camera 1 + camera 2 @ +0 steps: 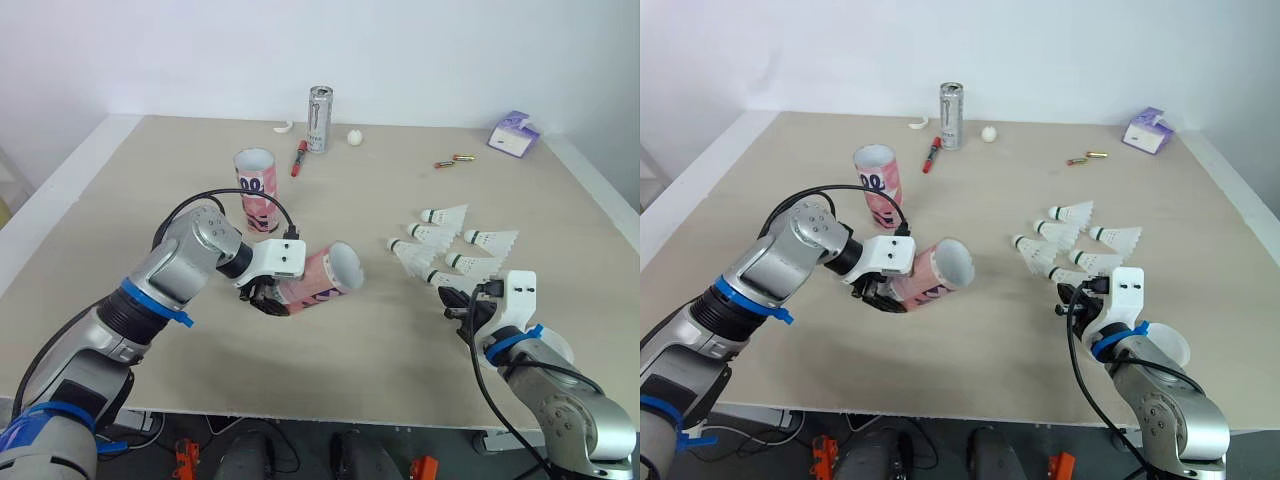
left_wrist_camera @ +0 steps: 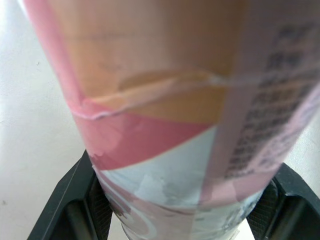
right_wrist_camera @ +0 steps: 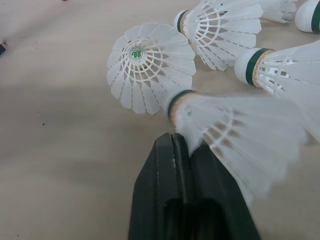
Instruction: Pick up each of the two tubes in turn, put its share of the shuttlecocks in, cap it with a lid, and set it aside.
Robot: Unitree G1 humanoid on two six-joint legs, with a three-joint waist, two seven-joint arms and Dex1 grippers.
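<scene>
My left gripper (image 1: 270,298) is shut on a pink tube (image 1: 325,275), held tilted just above the table with its open mouth facing right. In the left wrist view the tube (image 2: 170,115) sits between both black fingers (image 2: 62,210). A second pink tube (image 1: 256,185) stands upright behind it. Several white shuttlecocks (image 1: 455,240) lie at the right. At their near edge my right gripper (image 1: 455,300) is shut; in the right wrist view its fingertips (image 3: 172,145) pinch the skirt edge of one shuttlecock (image 3: 235,130).
Along the far edge are a silver can (image 1: 319,118), a red marker (image 1: 299,157), a small white ball (image 1: 354,138) and a white curved piece (image 1: 284,127). Two batteries (image 1: 452,160) and a purple box (image 1: 513,133) lie far right.
</scene>
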